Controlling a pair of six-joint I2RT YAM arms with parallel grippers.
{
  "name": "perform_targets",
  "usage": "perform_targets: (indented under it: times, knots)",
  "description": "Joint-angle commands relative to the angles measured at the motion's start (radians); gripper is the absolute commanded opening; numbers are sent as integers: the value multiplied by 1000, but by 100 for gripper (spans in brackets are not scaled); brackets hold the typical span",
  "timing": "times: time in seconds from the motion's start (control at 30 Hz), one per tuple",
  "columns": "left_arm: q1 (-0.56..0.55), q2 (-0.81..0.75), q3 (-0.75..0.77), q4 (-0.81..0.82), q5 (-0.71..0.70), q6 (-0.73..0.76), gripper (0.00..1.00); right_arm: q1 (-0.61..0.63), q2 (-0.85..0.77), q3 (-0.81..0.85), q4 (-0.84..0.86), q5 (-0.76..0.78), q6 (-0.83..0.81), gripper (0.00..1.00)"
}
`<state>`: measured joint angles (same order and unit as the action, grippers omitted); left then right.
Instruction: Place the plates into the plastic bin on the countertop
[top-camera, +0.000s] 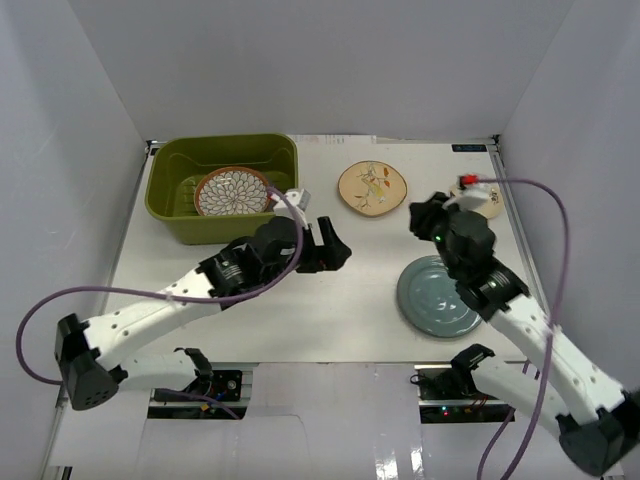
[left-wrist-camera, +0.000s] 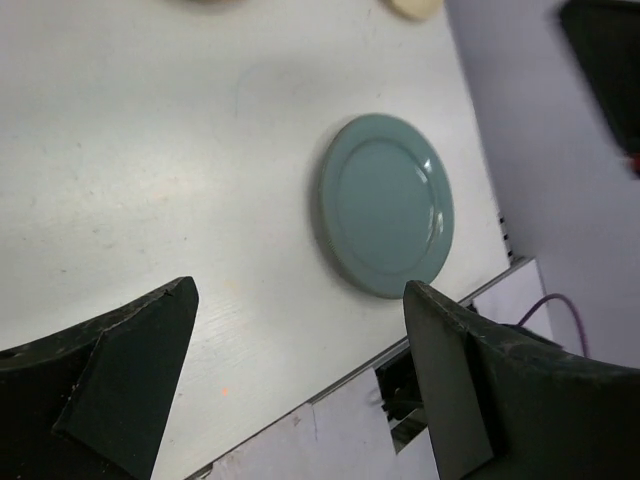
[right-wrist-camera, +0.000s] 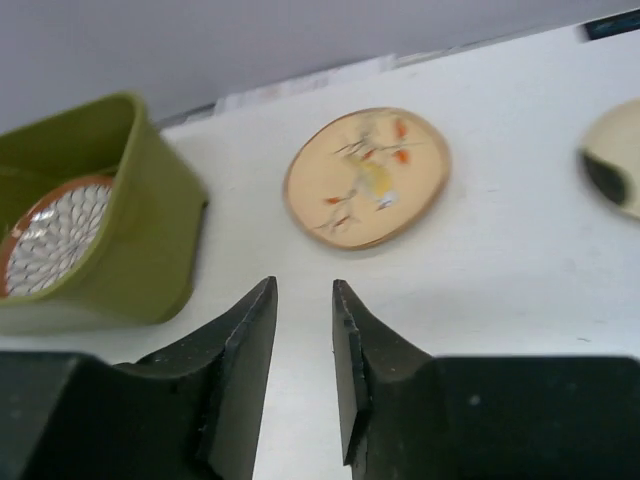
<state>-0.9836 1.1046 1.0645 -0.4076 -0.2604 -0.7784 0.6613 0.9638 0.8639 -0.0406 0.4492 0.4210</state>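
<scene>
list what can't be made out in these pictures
- Top view: the right arm covers part of the pale blue round ceramic plate.
- Right wrist view: the left edge cuts the olive-green rectangular plastic bin, whose wall hides part of the brown-white lattice plate; the right edge cuts a cream round plate.

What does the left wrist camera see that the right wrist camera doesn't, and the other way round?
Only the left wrist view: the pale blue plate. Only the right wrist view: the green bin holding a brown-and-white plate. Both: the white countertop; slivers at the left view's top edge are too cropped to match.
</scene>
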Motion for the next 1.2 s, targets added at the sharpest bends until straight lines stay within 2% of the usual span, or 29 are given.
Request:
perform_targets:
  times: [0.0, 0.03, 0.17, 0.4, 0.63, 0.9, 1.17]
  knots:
    - [2, 123, -40, 94, 111, -51, 94, -127, -250, -139, -57, -33, 22, 34]
    - [2, 161, -41, 130, 127, -51, 93, -158, -332, -163, -82, -44, 24, 27]
    - [2, 354, 3, 188, 205, -56, 90, -172, -467, -258, -189, -44, 45, 25]
    - [3, 557, 22, 301, 259, -62, 87, -173, -643, -325, -245, -43, 88, 32]
    - [5, 722, 58, 449, 409, -105, 84, -173, -686, -322, -280, -44, 84, 36]
    - [5, 946, 150, 559, 561, -197, 74, -172, -726, -348, -289, -79, 97, 36]
    - [6, 1074, 178, 662, 590, -277, 60, -173, -732, -347, -288, -110, 117, 36]
